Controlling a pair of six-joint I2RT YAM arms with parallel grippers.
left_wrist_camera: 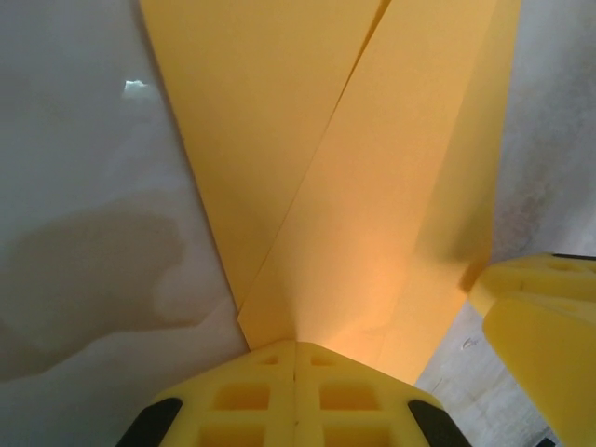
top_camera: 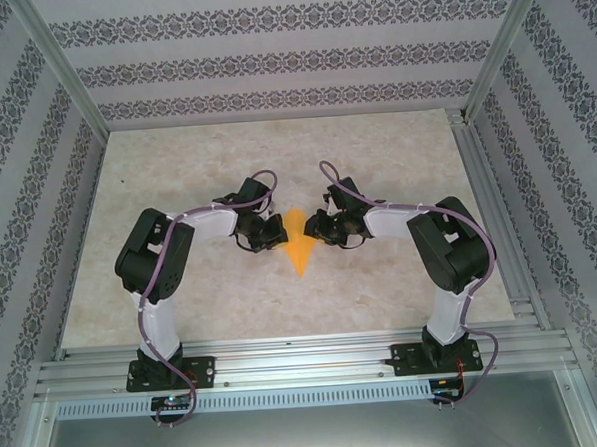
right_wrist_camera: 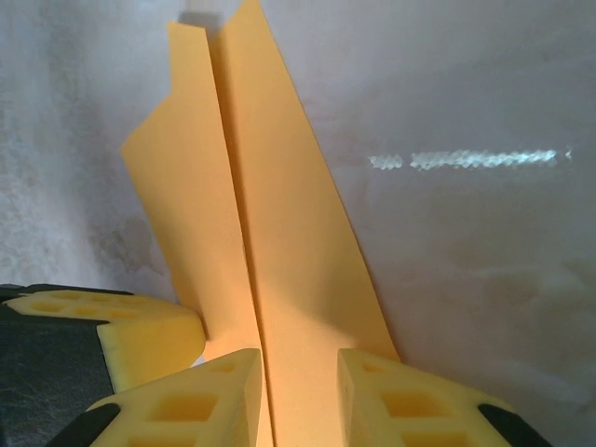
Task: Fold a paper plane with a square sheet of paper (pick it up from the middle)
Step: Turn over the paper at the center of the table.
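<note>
- The paper plane (top_camera: 298, 246) lies in the middle of the counter (top_camera: 176, 170), between the two arms. Its sharp tip points toward the arm bases.
- It already looks like a thin dart with a fold line down the middle, so I think most of the folding is done.
- What may be left is pressing the folds flat or making the wings. I cannot tell if the wings are finished.
- The left pincer (top_camera: 269, 233) sits at the left edge of the plane and the right pincer (top_camera: 322, 228) at the right edge.
- From above, the pincers are too small and dark to tell if they are open or closed.
- The left wrist camera shows the left pincer (left_wrist_camera: 295, 349) squeezed tight, with no gap. The paper (left_wrist_camera: 372, 186) reaches right up to its tips. I cannot tell if it pinches the paper or just presses on it.
- The right wrist camera shows the right pincer (right_wrist_camera: 300, 358) with a gap between its fingers (right_wrist_camera: 396, 396). The paper (right_wrist_camera: 279, 233) runs through that gap, and the fingers are not squeezing it.
- The wrist cameras also show layers of paper lying over each other. The top view does not show that.
</note>
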